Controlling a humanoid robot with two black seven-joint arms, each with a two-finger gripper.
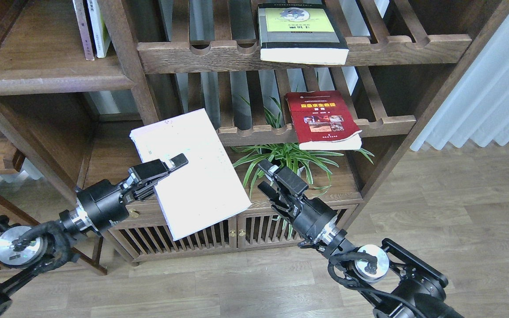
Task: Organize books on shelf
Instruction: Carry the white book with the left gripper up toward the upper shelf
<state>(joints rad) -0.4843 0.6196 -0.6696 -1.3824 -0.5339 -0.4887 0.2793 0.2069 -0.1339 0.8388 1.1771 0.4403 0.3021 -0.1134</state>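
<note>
Left gripper [172, 162] fingers clamp the white book [192, 176], holding it tilted in the air before the bookcase; right gripper [268, 176] fingers stand wide apart, empty, just beside the book's right edge

The left pincer [172, 163] grips a large white book [192, 172] at its left edge, holding it tilted in the air before the bookcase; the right pincer [268, 176] hangs empty near a green plant [289, 157]; a red book [322, 119] and a yellow-green book [300, 33] lie on slatted racks [386, 121]; two books [92, 28] stand on the plank shelf [51, 75].
</note>
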